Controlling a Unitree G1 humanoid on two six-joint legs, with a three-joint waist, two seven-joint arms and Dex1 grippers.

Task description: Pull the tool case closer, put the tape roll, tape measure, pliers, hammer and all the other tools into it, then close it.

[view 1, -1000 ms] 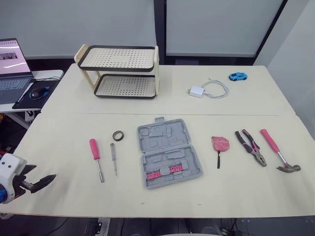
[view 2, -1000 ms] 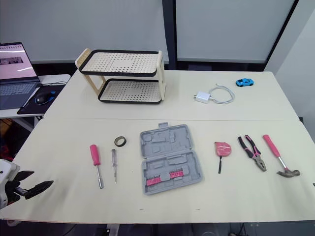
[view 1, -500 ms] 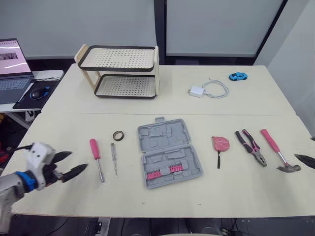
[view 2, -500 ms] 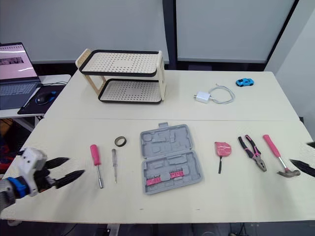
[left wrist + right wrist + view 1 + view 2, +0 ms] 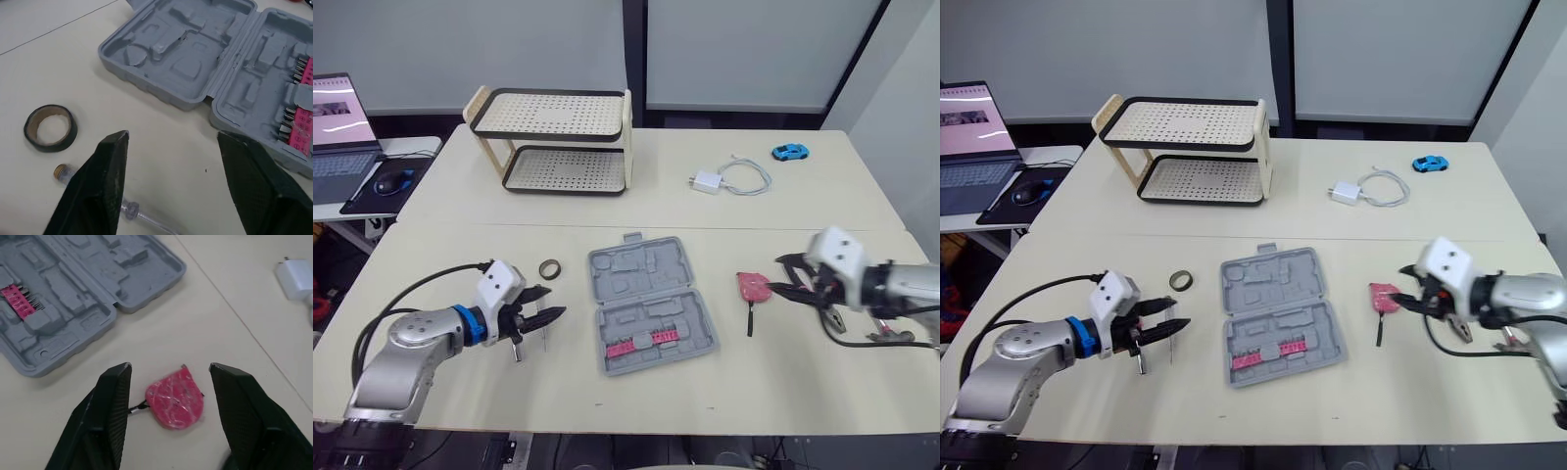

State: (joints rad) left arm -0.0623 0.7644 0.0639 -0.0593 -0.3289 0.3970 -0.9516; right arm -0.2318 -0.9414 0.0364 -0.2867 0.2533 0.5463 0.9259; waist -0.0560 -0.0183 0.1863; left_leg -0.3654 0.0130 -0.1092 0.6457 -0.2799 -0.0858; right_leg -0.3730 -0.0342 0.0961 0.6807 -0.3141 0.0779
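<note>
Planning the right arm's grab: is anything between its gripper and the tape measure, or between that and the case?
Nothing visible. The tape measure lies straight ahead of the open right gripper, and only bare table separates it from the open case.

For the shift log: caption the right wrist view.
Right gripper open, aimed at the pink tape measure, grey tool case lying open nearby.

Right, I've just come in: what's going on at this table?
A robot is about to pack tools into the open grey tool case. Its left gripper hovers open over the screwdrivers; its right gripper hovers open by the pink tape measure. Nothing is grasped yet.
</note>
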